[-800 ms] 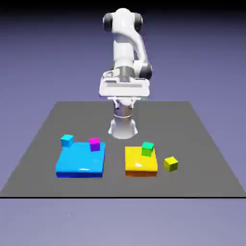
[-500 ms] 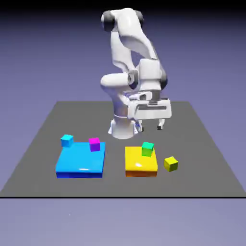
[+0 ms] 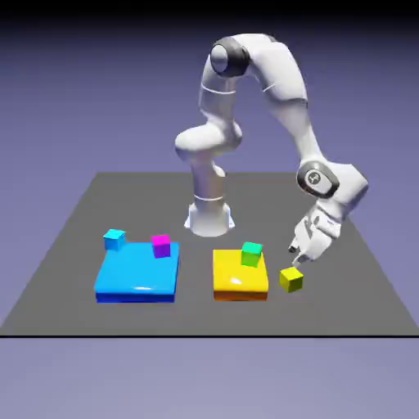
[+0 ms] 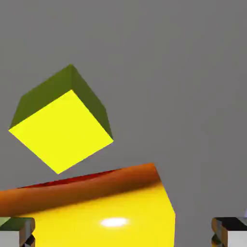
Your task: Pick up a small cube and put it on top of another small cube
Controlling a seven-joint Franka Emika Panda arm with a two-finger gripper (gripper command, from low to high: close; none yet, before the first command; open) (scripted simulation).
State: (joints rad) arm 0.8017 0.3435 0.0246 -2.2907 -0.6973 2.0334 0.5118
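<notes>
4 small cubes on the table: 1 yellow-green cube (image 3: 290, 279), 1 green cube (image 3: 251, 254), 1 magenta cube (image 3: 161, 245) and 1 cyan cube (image 3: 114, 240); 2 flat slabs: 1 yellow slab (image 3: 239, 276) and 1 blue slab (image 3: 137, 273)

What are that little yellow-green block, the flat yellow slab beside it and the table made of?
It is a rendering, so these are guesses. The small yellow-green cube looks like matte plastic: flat, even colour, crisp edges, no shine. The flat yellow slab looks glossier, like polished plastic, with a bright highlight on top. The table is plain dull dark grey, without reflections or grain; its material is unclear.
</notes>
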